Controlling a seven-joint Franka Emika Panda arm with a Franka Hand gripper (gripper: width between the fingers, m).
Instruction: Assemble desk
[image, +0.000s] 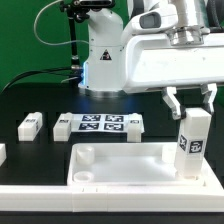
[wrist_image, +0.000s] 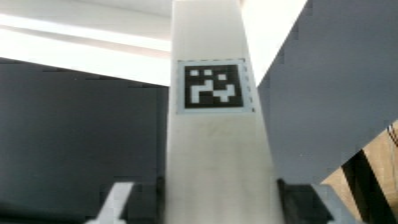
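Note:
The white tabletop (image: 120, 165) lies at the front of the black table, rim up, with a round socket (image: 87, 176) showing at its near corner on the exterior view's left. My gripper (image: 189, 104) is shut on a white square leg (image: 191, 140) with a tag on its side. It holds the leg upright over the tabletop's corner on the exterior view's right. I cannot tell whether the leg's lower end touches the tabletop. In the wrist view the leg (wrist_image: 217, 120) fills the middle between my fingers (wrist_image: 302, 205). Three more legs (image: 31, 124) (image: 62, 127) lie on the table.
The marker board (image: 103, 124) lies flat behind the tabletop. A long white rail (image: 110, 204) runs along the front edge. The arm's white base (image: 103, 60) stands at the back. Another white piece (image: 2, 153) shows at the exterior view's left edge.

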